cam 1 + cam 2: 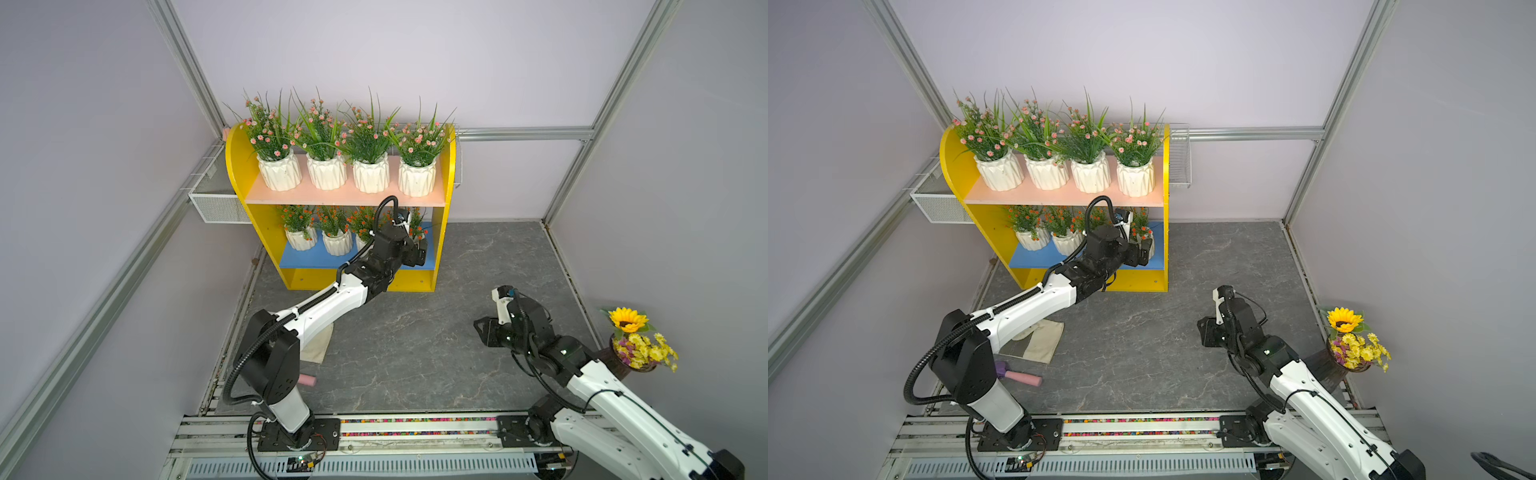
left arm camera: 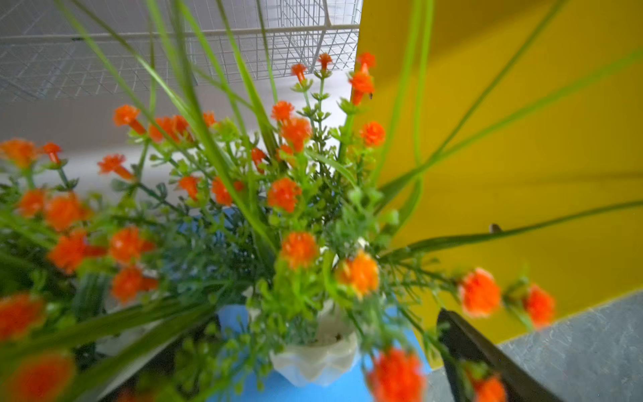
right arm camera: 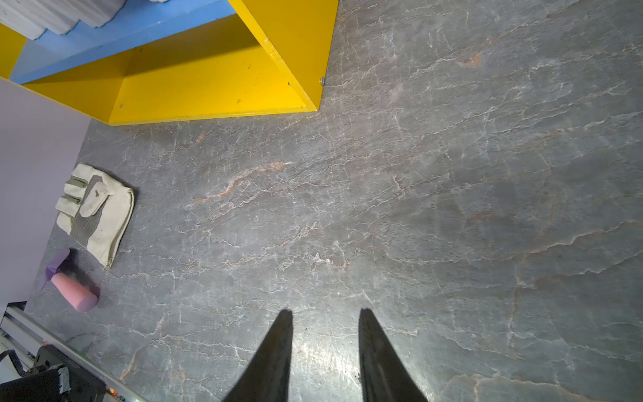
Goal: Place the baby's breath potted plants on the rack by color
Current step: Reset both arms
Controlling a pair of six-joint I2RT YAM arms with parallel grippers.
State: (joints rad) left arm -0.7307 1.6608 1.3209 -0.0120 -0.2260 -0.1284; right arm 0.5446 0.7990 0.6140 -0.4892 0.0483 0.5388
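Four orange-red plants (image 1: 332, 220) stand on the rack's (image 1: 237, 166) blue lower board, and four pink plants (image 1: 368, 137) stand on its pink upper board. The left gripper (image 1: 1142, 251) reaches into the lower tier, jaws spread wide beside the end pot (image 2: 315, 358). One finger (image 2: 462, 341) stands clear of the pot, and foliage hides the other. In front of the rack the right gripper (image 3: 325, 313) hovers over the table, jaws partly apart and empty.

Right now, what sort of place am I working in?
Most likely a robot test cell: plain wall panels in an aluminium frame, two arms mounted on a rail, and a yellow rack of potted plants staged on a stone-look tabletop.
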